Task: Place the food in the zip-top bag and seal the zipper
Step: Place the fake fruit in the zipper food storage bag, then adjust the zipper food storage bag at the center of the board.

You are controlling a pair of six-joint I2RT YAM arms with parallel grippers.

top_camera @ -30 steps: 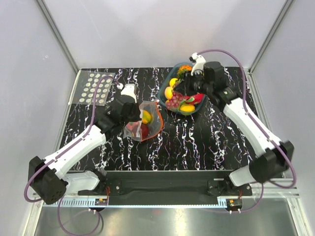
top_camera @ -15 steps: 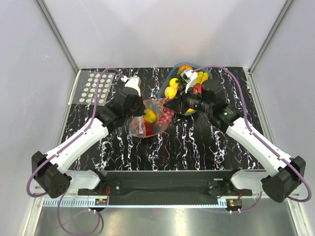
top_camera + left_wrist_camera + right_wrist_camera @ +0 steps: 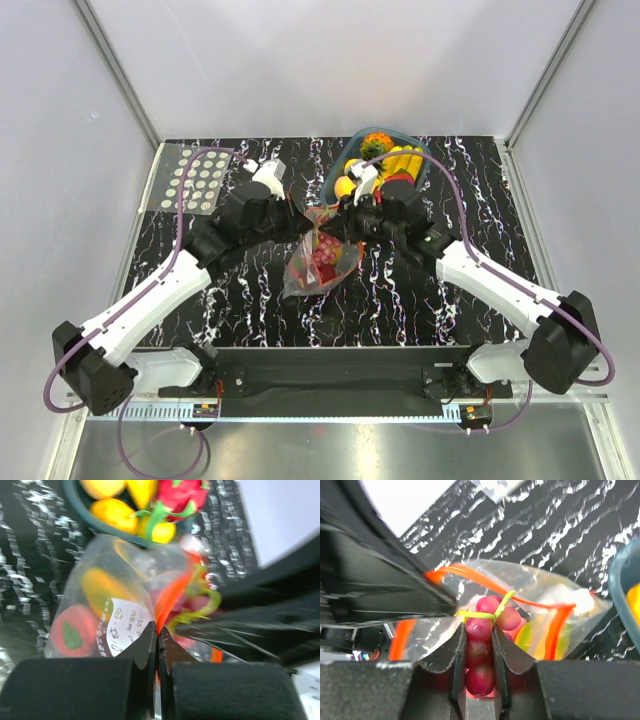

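Left gripper (image 3: 157,636) pinched tight on bag (image 3: 318,265) zipper (image 3: 170,596), holding the mouth open. Right gripper (image 3: 477,635) clamps grapes (image 3: 488,605) at bag mouth, near tray (image 3: 331,178).

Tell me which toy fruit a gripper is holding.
The red grape bunch, pinched by the right gripper at the zip-top bag; the rest lie loose in bag or tray.

Walls: we see plain pale grey panels, a back wall (image 3: 330,60) and one on each side.
Frame: we find thin metal posts (image 3: 115,75) along both back corners.
Surface: we see a black top (image 3: 420,310) veined with white.
Near edge: we note a brushed metal shelf (image 3: 350,450).
Light: we find it soft, brightest high on the back wall.
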